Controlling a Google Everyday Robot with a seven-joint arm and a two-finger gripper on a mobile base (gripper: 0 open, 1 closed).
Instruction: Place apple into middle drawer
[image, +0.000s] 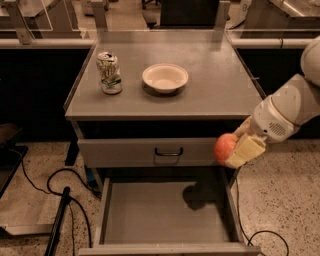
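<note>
The red-orange apple (225, 146) is held in my gripper (235, 150), whose pale fingers (246, 150) close around its right side. The gripper hangs in front of the cabinet's right edge, level with the closed drawer front. The middle drawer (167, 212) is pulled open below, its flat grey floor bare except for the apple's shadow. The apple is above the drawer's right rear corner, well clear of the floor. My arm comes in from the right.
On the cabinet top (220, 95) stand a soda can (109, 73) at the left and a white bowl (165, 77) in the middle. The closed upper drawer front has a black loop handle (168, 152). Cables (60, 185) lie on the floor at the left.
</note>
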